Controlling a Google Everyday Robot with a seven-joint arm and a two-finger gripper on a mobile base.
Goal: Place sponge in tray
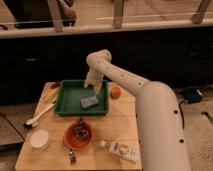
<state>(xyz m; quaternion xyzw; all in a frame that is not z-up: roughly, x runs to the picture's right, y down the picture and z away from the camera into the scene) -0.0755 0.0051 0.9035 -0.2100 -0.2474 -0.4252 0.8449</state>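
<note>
A grey-blue sponge (pixel 89 102) lies inside the green tray (pixel 69 106), near its right side. My gripper (pixel 93 85) hangs above the tray's far right part, just above and behind the sponge, at the end of the white arm (pixel 131 81) that reaches in from the right. It does not touch the sponge.
The tray stands on a wooden table (pixel 122 122). An orange fruit (pixel 116 92) lies right of the tray. An orange bowl (pixel 78 135) with dark contents, a white cup (pixel 40 139), a lying plastic bottle (pixel 121 150) and a white brush (pixel 38 117) are in front and left.
</note>
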